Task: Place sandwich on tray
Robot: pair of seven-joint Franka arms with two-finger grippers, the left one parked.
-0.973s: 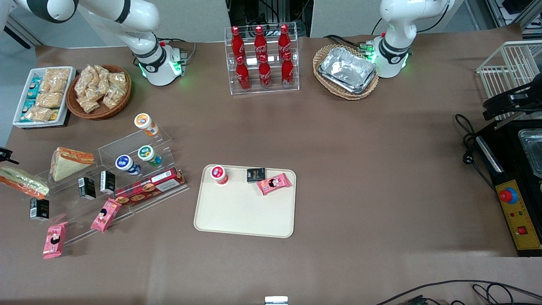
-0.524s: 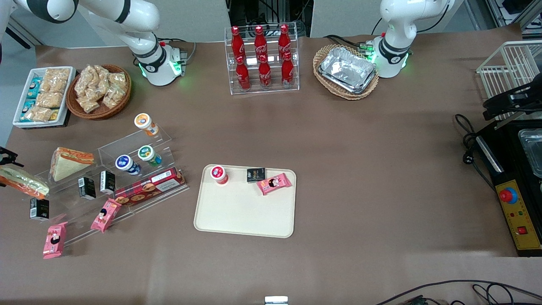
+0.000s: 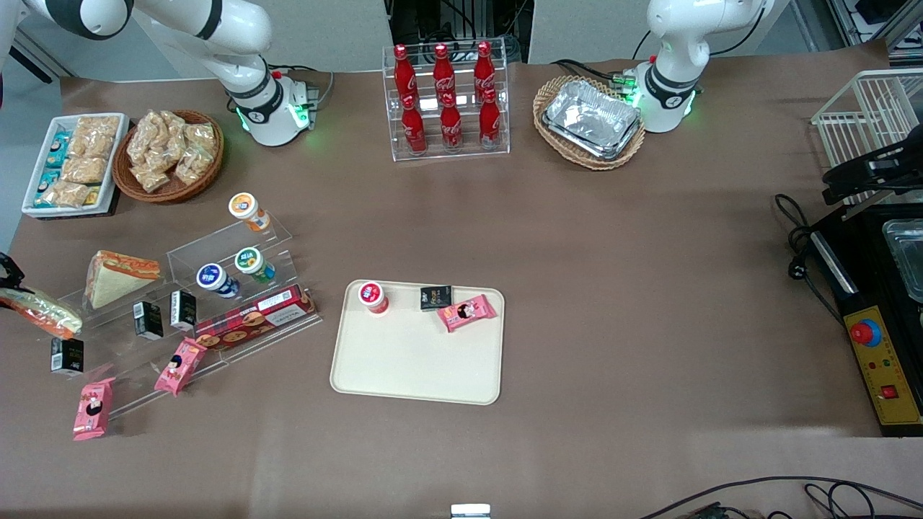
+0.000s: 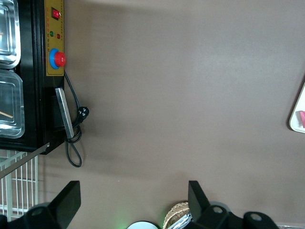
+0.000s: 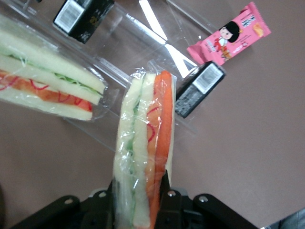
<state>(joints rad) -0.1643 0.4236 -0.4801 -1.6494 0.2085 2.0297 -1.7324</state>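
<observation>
My right gripper [image 5: 140, 202] is shut on the sandwich [image 5: 145, 152], a long clear-wrapped one with pale bread and orange and green filling. It holds one end, and the sandwich hangs over the clear display stand [image 5: 143, 52]. In the front view the sandwich [image 3: 43, 311] is at the working arm's end of the table. Only a black bit of the gripper [image 3: 6, 272] shows at the frame edge. The cream-beige tray [image 3: 414, 364] lies mid-table, far toward the parked arm's side of the sandwich. It holds a red-lidded cup [image 3: 373, 296], a black box [image 3: 435, 297] and a pink snack [image 3: 466, 312].
A triangular wedge sandwich [image 3: 115, 277] rests on the stand beside the held one. Black boxes [image 3: 148, 319], pink snack packs [image 3: 94, 409], lidded cups [image 3: 216, 280] and a biscuit box [image 3: 254, 317] fill the stand [image 3: 180, 346]. A cola rack [image 3: 447, 97], baskets and foil trays [image 3: 591, 119] stand farther back.
The sandwich has shifted slightly toward the working arm's edge of the front view and turned more edge-on. The gripper's black tip has crept with it. Nothing else moved.
</observation>
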